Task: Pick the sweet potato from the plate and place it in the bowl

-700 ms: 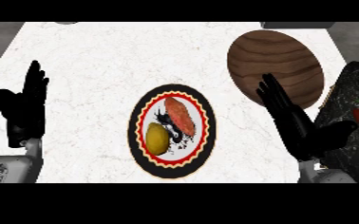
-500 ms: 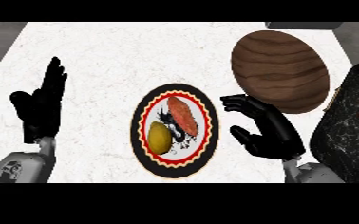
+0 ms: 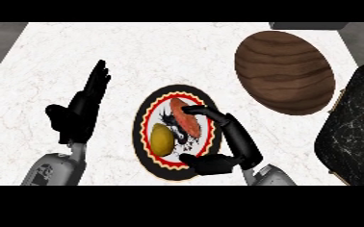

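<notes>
now the right robot hand (image 3: 226, 144) is over the plate (image 3: 145, 125), fingers curled toward the sweet potato (image 3: 188, 117) with fingertips on its upper end and the thumb low by the plate's near rim; not yet clamped, nothing lifted. a moment ago this hand stood open off to the right of the plate, so it has swung in and started closing: reach done, grasp beginning. sweet potato lies on the plate's right half, just beside a yellow fruit (image 3: 162, 139) on the left half. left robot hand (image 3: 78, 113) rests open, fingers up, well in from the surface's left edge, moved clearly inward. wooden bowl (image 3: 283, 74) sits toward the far right corner, apart from the plate, bare surface between them for the carry. dark marbled object (image 3: 344, 134) crowds the right edge, watch the forearm there.
</notes>
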Controlling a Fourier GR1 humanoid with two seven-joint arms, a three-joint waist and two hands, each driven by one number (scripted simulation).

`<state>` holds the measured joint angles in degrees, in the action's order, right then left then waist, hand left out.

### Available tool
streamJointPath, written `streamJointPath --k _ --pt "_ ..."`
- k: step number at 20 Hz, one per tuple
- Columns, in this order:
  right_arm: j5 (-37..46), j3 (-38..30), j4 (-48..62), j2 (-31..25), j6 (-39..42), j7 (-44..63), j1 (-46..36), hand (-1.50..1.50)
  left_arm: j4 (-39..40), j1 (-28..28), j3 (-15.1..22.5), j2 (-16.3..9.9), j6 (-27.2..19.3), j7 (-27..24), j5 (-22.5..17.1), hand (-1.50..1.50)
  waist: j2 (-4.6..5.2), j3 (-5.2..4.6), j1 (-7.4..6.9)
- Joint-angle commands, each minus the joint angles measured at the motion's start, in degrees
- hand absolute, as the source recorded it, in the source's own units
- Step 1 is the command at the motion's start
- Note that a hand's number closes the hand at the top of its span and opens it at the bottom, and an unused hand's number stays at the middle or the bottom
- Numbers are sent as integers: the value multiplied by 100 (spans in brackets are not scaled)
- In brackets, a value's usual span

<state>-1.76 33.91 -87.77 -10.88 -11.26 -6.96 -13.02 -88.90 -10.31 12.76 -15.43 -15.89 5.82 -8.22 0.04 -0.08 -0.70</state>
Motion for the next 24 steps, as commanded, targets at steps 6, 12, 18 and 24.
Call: streamJointPath --k 6,12,18,24 --pt "814 -172 -1038 79 -318 381 -166 -150 47 243 53 281 85 -246 230 0 -23 6 90" --pt "1379 -422 -1282 -95 8 2479 -1068 -150 273 -4 -100 324 246 -226 181 0 -17 4 95" --pt "1075 -467 -826 70 915 3932 -1930 -150 373 77 -257 261 436 -504 138 0 -12 0 52" --pt "953 -513 -360 136 1621 4488 -2091 -150 110 449 -209 318 550 -534 152 0 -12 5 42"
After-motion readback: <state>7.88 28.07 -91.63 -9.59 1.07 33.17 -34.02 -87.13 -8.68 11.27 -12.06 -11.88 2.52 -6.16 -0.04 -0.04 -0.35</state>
